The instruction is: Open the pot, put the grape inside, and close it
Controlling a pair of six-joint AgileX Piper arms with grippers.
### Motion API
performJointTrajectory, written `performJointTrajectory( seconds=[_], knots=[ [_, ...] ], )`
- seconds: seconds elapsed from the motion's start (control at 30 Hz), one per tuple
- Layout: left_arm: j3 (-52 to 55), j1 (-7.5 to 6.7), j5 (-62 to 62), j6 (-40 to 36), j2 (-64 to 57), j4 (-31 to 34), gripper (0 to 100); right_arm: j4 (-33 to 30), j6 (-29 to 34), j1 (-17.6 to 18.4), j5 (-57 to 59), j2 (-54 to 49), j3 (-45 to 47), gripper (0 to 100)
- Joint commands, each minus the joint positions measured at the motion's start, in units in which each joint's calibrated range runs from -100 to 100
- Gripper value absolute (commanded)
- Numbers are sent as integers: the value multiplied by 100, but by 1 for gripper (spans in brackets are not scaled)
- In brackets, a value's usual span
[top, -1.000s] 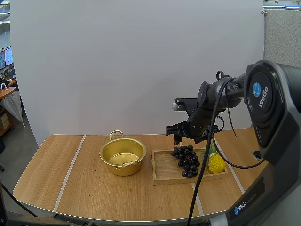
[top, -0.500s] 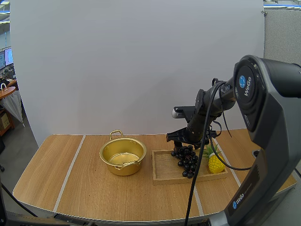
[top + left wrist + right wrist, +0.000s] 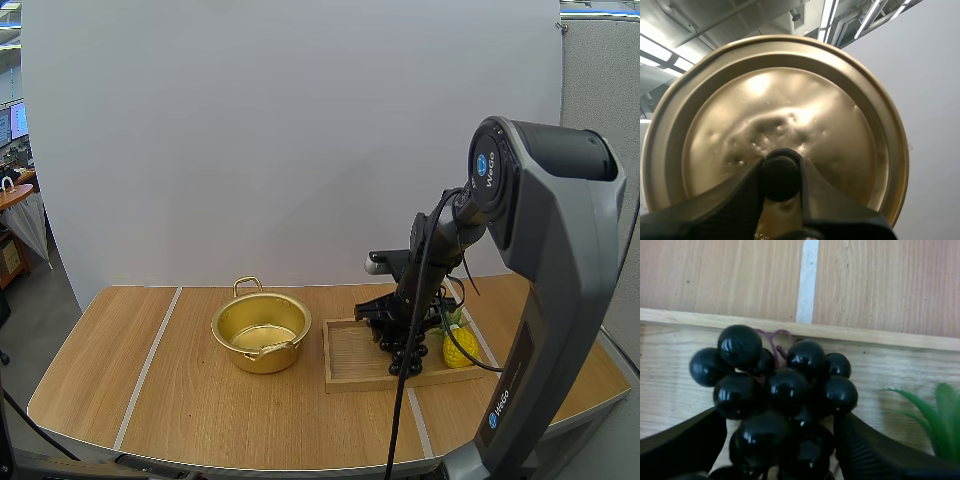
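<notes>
Grapes (image 3: 775,385) are found between the fingers of our right gripper (image 3: 775,452). The fingers are spread wide, with one black finger (image 3: 682,445) on each side of the dark bunch. We cannot tell whether the pads press the berries. The grapes lie in the wooden tray (image 3: 880,337), close to one long rim, with green leaves (image 3: 935,410) just beside them.

In the high view we record the right arm reaching down over the tray, its gripper low on the bunch. A yellow toy pineapple (image 3: 460,348) stands at the tray's right end, just beside the grapes. The gold pot (image 3: 261,330) stands uncovered on the table (image 3: 150,370), just left of the tray and apart from the grapes.

Our left gripper (image 3: 781,182) is clamped on the black knob (image 3: 781,172) of the gold lid (image 3: 790,110), one finger on either side of it. The lid's knobbed, slightly dented face is turned toward the fingers.
</notes>
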Motion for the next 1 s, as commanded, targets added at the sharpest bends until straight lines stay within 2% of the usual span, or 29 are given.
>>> performJointTrajectory(
  seconds=[0.0, 0.2, 0.23, 0.3, 0.4, 0.43, 0.63, 0.97],
  knots=[
    [-33, -18, -265, -62, -23, 43, 0, -22, -45, -22, -68, 182, -30, 100],
    [-33, -18, -265, -62, -23, 43, 0, -86, -45, -22, -113, 203, -30, 100],
    [-33, -18, -265, -62, -23, 43, 0, -86, -45, -22, -113, 203, -30, 93],
    [-33, -18, -265, -62, -23, 43, 0, -63, -45, -22, -51, 203, -30, 62],
    [-33, -18, -265, -62, -23, 43, 0, -49, -45, -22, 24, 122, -30, 8],
    [-33, -18, -265, -62, -23, 43, 0, -49, -45, -22, 46, 77, -30, 0],
    [-33, -18, -265, -62, -23, 43, 0, -49, -45, -22, 226, -659, -30, 0],
    [-33, -18, -265, -62, -23, 43, 0, -6, -58, 24, 618, -2666, -36, 0]
  ],
)
